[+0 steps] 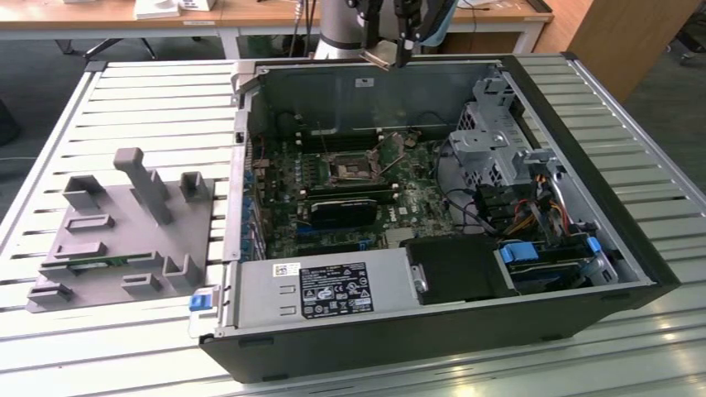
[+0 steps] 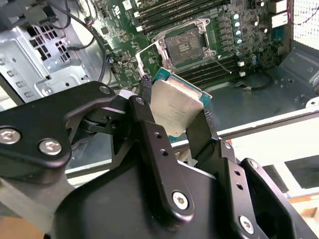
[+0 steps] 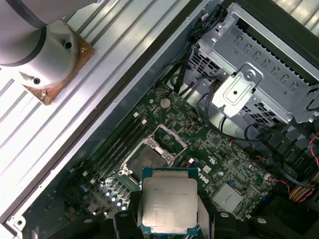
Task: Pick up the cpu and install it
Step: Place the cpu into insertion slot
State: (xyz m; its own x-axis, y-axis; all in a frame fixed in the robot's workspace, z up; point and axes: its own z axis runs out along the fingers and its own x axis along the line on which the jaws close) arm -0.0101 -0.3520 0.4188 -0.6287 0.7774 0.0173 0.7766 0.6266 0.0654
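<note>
The cpu [image 2: 175,110] is a flat square chip with a silver top and a pale green rim. My gripper [image 2: 173,102] is shut on it, one black finger [image 2: 147,124] on each of two opposite edges. In the exterior view the gripper [image 1: 393,48] hangs high over the far rim of the open computer case, with the cpu [image 1: 383,55] tilted in it. The motherboard socket [image 3: 149,158] lies below with its metal frame swung open, and the cpu [image 3: 168,201] is well above it and apart from it. The socket [image 1: 355,169] sits mid-board.
The case [image 1: 617,248] lies open on a slatted metal table [image 1: 144,107]. A drive cage [image 3: 249,94], cables [image 1: 535,211] and a power supply [image 1: 320,289] crowd the board. Memory slots [image 2: 169,12] flank the socket. A grey fixture [image 1: 121,240] stands at the exterior view's left.
</note>
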